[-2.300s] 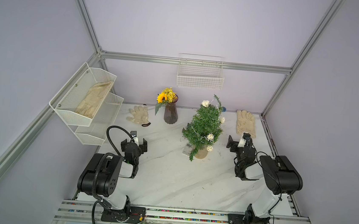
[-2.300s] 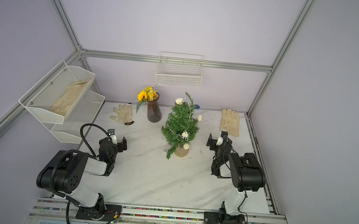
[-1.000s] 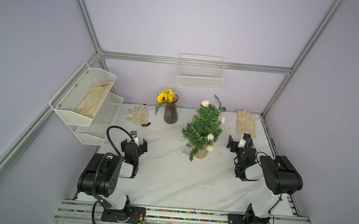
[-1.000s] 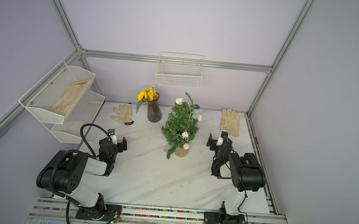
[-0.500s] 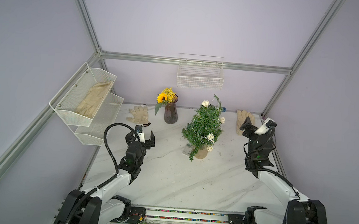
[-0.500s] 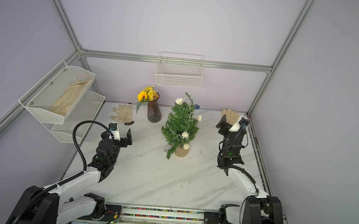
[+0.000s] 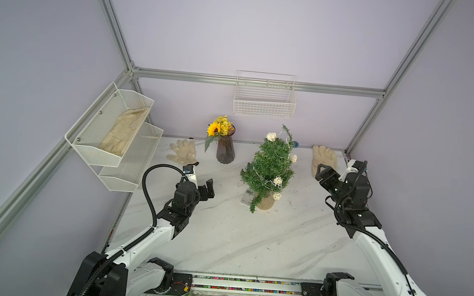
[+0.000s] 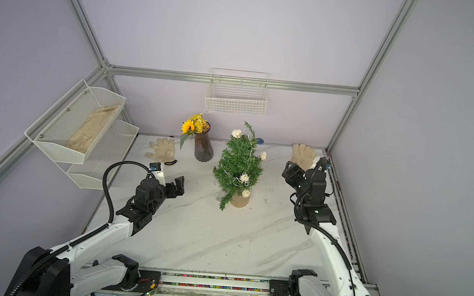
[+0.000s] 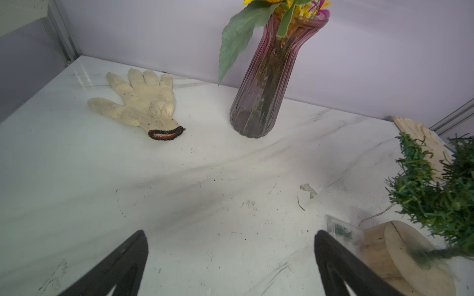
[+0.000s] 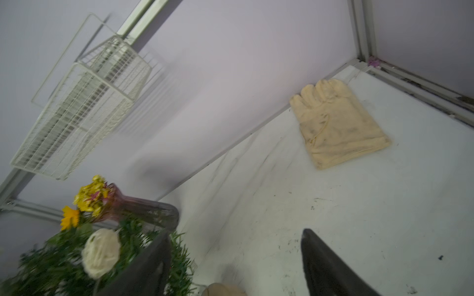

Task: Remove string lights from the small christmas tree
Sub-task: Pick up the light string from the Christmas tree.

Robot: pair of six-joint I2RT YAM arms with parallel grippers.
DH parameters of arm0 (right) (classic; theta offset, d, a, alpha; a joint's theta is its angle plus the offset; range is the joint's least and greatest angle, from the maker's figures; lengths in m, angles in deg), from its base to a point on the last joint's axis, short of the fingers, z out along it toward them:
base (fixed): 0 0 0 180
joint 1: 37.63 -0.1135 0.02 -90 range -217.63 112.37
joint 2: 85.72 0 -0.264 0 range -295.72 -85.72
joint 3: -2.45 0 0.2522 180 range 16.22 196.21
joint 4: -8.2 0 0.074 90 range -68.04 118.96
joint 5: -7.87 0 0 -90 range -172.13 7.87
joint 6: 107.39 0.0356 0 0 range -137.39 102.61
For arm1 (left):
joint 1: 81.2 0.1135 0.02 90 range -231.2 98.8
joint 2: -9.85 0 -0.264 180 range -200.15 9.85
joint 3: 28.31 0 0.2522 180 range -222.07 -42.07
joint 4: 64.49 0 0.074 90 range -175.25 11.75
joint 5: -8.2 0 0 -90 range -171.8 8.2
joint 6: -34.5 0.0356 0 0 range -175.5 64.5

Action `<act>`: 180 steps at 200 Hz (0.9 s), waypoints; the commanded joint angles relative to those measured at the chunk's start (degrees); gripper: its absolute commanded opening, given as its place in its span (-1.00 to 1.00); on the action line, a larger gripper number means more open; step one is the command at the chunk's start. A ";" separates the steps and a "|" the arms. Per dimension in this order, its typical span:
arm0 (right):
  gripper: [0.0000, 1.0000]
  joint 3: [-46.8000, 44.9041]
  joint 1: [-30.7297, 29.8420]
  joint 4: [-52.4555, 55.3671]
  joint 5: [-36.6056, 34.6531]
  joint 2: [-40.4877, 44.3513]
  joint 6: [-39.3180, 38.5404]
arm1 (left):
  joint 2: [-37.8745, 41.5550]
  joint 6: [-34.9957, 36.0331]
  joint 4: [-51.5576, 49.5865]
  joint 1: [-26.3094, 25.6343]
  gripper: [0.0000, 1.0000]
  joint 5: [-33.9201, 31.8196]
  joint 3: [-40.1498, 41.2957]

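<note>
The small christmas tree stands upright on its tan wooden base at the middle back of the table. The string lights wind around it as silvery wire with cream balls, one of them close in the right wrist view. Their clear battery box lies on the table beside the base. My left gripper is open, left of the tree and apart from it. My right gripper is open to the tree's right, holding nothing.
A dark vase of yellow flowers stands left of the tree. One glove lies at the back left and another at the back right. A wire basket hangs on the back wall. A two-tier mesh shelf juts from the left wall.
Both arms have unfolded from near the front rail and reached out over the table. The left gripper moved toward the tree; the right gripper rose, turned toward the tree, and its jaws narrowed a little.
</note>
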 commanded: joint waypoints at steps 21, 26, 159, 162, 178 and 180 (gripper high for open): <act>0.21 6.10 -0.31 7.53 19.79 1.58 -2.67 | -0.51 -11.25 -8.59 0.01 1.00 -14.88 -0.80; 0.17 6.59 -0.34 8.08 20.50 2.39 -3.32 | -0.86 -12.14 -8.37 0.09 1.00 -15.47 -0.32; -0.31 9.87 -15.49 1.43 28.11 4.11 -5.19 | -5.33 -12.15 -5.79 0.18 1.00 -10.51 -1.17; -0.31 9.93 -15.56 1.50 28.17 4.02 -5.23 | -5.33 -12.13 -5.81 0.17 1.00 -10.47 -1.12; -0.31 10.49 -16.00 1.76 28.60 3.24 -5.68 | -5.40 -12.12 -5.94 0.17 1.00 -9.86 -1.43; -0.31 10.54 -16.06 1.75 28.59 3.17 -5.74 | -5.41 -12.18 -5.91 0.17 1.00 -9.83 -1.41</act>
